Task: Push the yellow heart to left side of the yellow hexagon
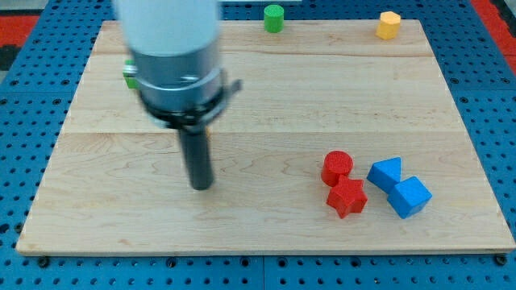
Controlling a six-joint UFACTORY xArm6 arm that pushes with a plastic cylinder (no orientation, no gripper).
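Observation:
The yellow hexagon [389, 25] sits at the view's top right corner of the wooden board [266, 97]. My tip [200, 186] moves over the board left of centre, far from the hexagon. The arm's grey body hides much of the board's upper left. A thin yellow-orange sliver [207, 134] shows just right of the rod, behind it. It may be the yellow heart, but its shape cannot be made out.
A green cylinder [274, 18] stands at the top edge. A green block [128, 77] peeks out left of the arm. At the lower right lie a red cylinder [337, 167], a red star [347, 197], a blue triangle [385, 173] and a blue cube [409, 196].

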